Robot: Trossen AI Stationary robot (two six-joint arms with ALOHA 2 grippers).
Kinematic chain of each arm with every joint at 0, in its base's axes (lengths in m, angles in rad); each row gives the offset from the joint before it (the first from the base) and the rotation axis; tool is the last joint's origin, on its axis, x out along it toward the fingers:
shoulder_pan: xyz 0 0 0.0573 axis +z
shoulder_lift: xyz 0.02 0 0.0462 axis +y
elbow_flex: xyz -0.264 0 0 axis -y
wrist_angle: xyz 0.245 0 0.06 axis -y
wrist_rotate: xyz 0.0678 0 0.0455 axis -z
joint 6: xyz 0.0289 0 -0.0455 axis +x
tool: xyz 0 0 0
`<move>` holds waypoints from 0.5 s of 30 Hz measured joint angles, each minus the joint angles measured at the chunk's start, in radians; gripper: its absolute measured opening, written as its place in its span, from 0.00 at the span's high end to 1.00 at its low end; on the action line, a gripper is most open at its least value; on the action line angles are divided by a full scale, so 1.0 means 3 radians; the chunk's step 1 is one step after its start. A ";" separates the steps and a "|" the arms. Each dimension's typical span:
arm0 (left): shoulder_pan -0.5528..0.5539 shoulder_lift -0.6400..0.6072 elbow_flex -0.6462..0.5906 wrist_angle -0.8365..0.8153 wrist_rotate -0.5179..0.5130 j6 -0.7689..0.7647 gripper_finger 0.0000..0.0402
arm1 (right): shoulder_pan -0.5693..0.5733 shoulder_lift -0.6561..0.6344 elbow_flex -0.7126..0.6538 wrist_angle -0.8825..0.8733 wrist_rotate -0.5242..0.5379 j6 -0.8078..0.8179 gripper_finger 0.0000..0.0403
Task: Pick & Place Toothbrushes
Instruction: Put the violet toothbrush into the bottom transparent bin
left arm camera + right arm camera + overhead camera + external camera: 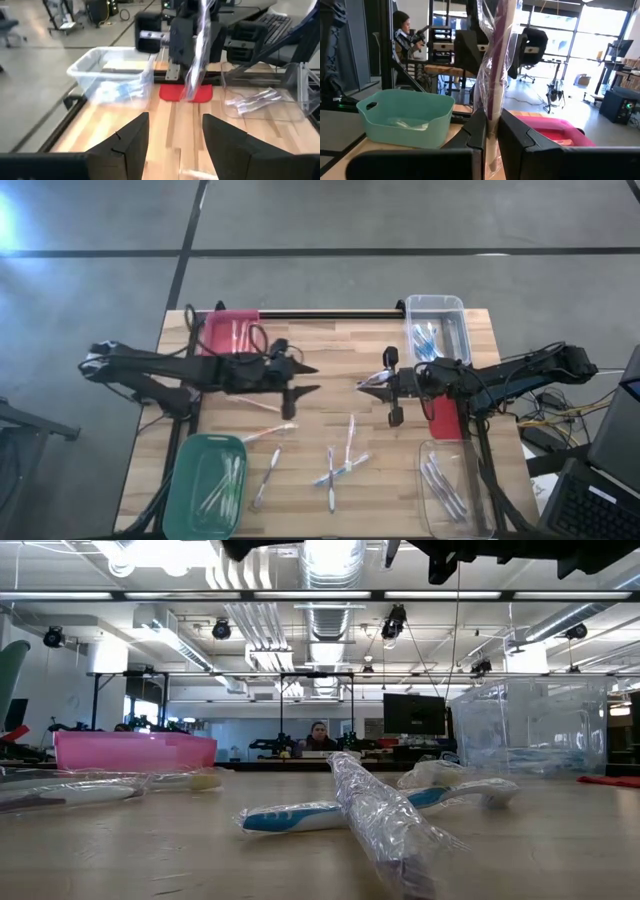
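My right gripper [366,386] is above the middle of the table, shut on a toothbrush [494,60] in a clear wrapper, which stands upright. My left gripper [172,150] faces it from the table's left, a short way off, open and touching nothing. Several more wrapped toothbrushes lie flat on the near half of the table, among them one [268,432] near the green bin, one [350,438] in the middle and a crossed pair [338,472]. The low view shows a blue and white one [300,817] beside a wrapped one [380,825]. My right gripper pinches the wrapped toothbrush between its two fingers, on the shaft [492,116], with a long part rising above them. The fingers come level from the table's right and lie across it. The toothbrush stands upright, clear of the table, its lower end [192,92] hanging below the fingers.
A pink bin [232,330] stands far left, a clear bin [437,320] far right, a green bin [207,485] near left and a clear bin [452,492] near right, all with toothbrushes inside. A red piece [443,418] lies under the right arm. A person sits beyond the table [318,736].
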 joint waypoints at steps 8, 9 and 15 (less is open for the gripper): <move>-0.0204 -0.0638 -0.0896 0.0338 -0.0056 -0.0375 0.55 | 0.0000 0.0000 0.0000 0.0000 -0.0003 -0.0001 0.94; -0.0251 -0.0703 -0.1043 0.0522 -0.0058 -0.0378 0.55 | 0.0000 0.0000 0.0000 0.0000 -0.0006 -0.0001 0.94; -0.0439 -0.0950 -0.1849 0.1769 -0.0030 -0.0373 0.55 | 0.0000 0.0000 0.0000 0.0046 -0.0011 0.0055 0.94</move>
